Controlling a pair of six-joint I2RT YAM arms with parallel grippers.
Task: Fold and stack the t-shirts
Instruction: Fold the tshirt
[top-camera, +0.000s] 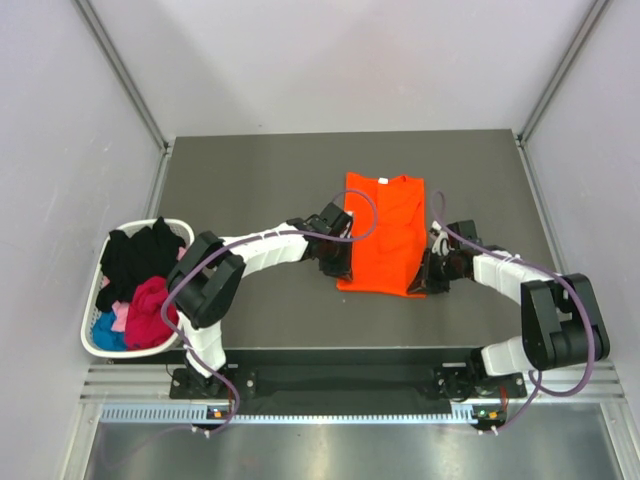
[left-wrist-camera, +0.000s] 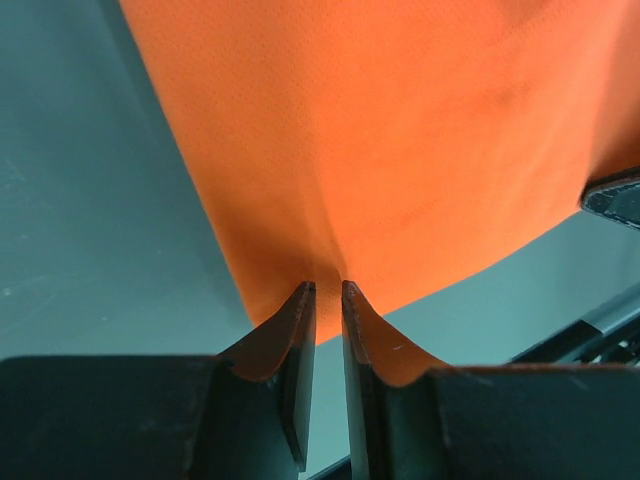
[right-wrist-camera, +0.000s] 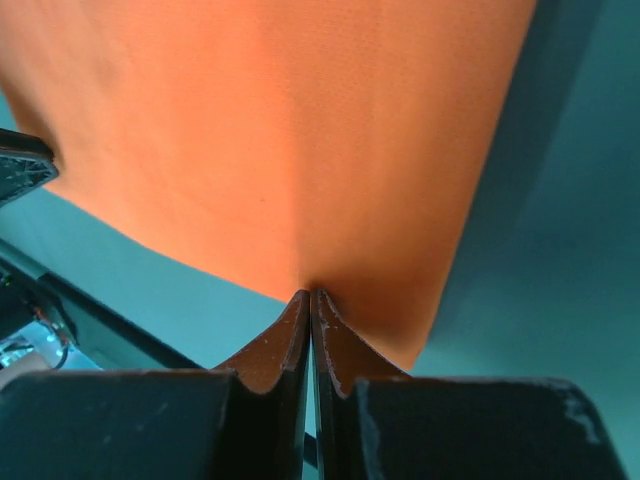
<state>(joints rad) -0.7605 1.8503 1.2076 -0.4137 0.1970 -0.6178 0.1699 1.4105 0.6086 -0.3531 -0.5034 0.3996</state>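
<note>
An orange t-shirt (top-camera: 384, 232) lies on the dark table (top-camera: 250, 180), folded into a narrow upright strip. Both grippers are just over its near hem. My left gripper (top-camera: 338, 264) is at the near left corner; in the left wrist view its jaws (left-wrist-camera: 328, 290) are slightly apart over the orange cloth (left-wrist-camera: 400, 140). My right gripper (top-camera: 428, 276) is at the near right corner, its jaws (right-wrist-camera: 311, 295) pressed together over the cloth's edge (right-wrist-camera: 280, 150). The hem lies flat on the table.
A white basket (top-camera: 88, 320) stands at the table's left edge, holding black (top-camera: 140, 255), magenta (top-camera: 150, 312) and blue (top-camera: 105, 330) t-shirts. Grey walls close in the back and sides. The arm bases sit on the rail at the near edge.
</note>
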